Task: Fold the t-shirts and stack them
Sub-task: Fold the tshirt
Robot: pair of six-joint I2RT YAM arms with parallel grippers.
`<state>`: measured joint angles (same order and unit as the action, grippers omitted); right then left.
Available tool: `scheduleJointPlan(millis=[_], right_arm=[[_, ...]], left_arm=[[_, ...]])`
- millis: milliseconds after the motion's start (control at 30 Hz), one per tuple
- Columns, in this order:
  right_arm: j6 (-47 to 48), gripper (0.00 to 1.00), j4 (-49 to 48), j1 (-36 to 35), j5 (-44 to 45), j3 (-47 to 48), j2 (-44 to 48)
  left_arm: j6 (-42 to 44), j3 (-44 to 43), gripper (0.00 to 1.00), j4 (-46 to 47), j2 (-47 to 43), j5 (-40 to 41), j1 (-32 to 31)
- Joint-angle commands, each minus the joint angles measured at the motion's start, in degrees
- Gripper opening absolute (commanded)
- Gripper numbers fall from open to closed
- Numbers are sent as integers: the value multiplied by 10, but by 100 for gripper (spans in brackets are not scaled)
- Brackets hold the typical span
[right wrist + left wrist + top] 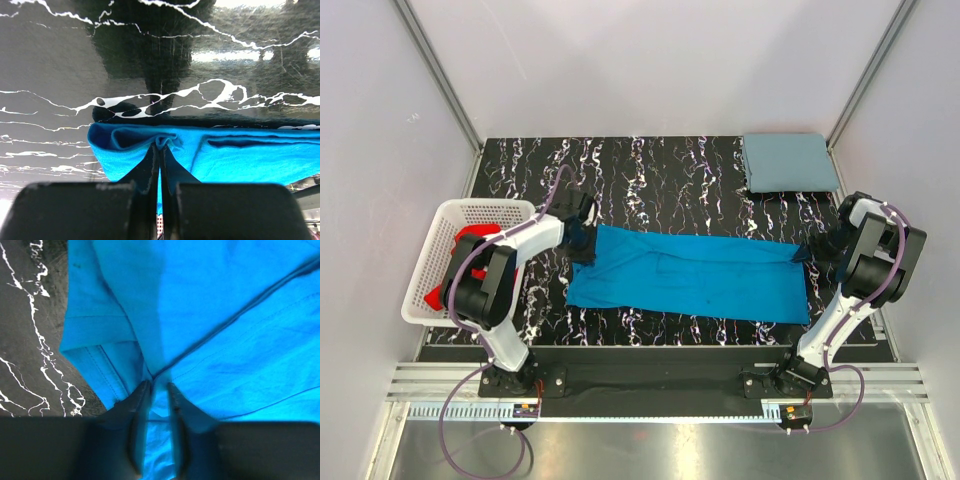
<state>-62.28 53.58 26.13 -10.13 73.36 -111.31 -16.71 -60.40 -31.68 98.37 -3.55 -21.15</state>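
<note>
Left claw (pixel 157 386) slightly open over a raised fold of the bright blue t-shirt (pixel 225 315). Its two dark tapered fingers (pixel 137 405) sit close together with a small gap between them. A stitched hem and a sleeve-like flap lie just to the left.

Right claw (pixel 161 147) shut tight on the same shirt's opposite end, fingers pressed together on a bunched, rolled edge. Cloth there is doubled, the layers showing as dark slots.

Overhead, the shirt (pixel 690 275) lies stretched into a long flat band across the middle of the table (pixel 650 165), left claw (pixel 582 240) at its left end, right claw (pixel 808 253) at its right end. Cloth is soft, matte and lightly creased, with one seam line running lengthwise. Table top is glossy black with white marble-like veins.

Dusty grey-blue t-shirt (pixel 788 162) sits folded into a neat rectangle at the far right corner, well apart from the blue one. Red t-shirts (pixel 470 238) are crumpled inside a white plastic lattice basket (pixel 495 207) at the left table edge, partly hidden by the left arm.
</note>
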Motion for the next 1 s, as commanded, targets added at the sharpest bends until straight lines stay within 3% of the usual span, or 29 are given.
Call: scheduleJointPlan(millis=[0,33,233,300,400,467,500,533,633,700,733,800,967], right_arm=[[7,0,0,-4,-1,1,3],[7,0,-1,-4,1,0,3],[14,0,-8,-4,2,-4,2],[15,0,-8,-4,1,-2,0],[16,0,-8,-4,2,-2,1],[17,0,-8,-4,3,-2,1],[18,0,-6,-4,3,-2,1],[18,0,-7,-4,3,-2,1],[18,0,-8,-4,3,-4,1],[18,0,-8,-4,2,-4,1],[18,0,-8,-4,2,-3,0],[19,0,-10,-4,1,-4,0],[21,0,-10,-4,1,-4,0]], left_arm=[[1,-10,20,-2,-9,21,-6],[-5,-15,16,-6,-14,31,-7],[-21,-26,15,-8,-37,45,-24],[-19,-32,24,-9,-34,43,-29],[-16,-37,25,-9,-20,39,-33],[-16,-34,19,-9,-15,25,-34],[-15,-33,8,-8,-14,23,-35],[-17,-31,5,-7,-13,22,-36],[-17,-26,4,-4,-15,25,-37],[-17,-25,11,-6,-16,25,-38],[-17,-26,22,-6,-14,29,-38],[-13,-26,29,-7,-13,35,-38],[0,-41,31,-34,-17,68,-36]])
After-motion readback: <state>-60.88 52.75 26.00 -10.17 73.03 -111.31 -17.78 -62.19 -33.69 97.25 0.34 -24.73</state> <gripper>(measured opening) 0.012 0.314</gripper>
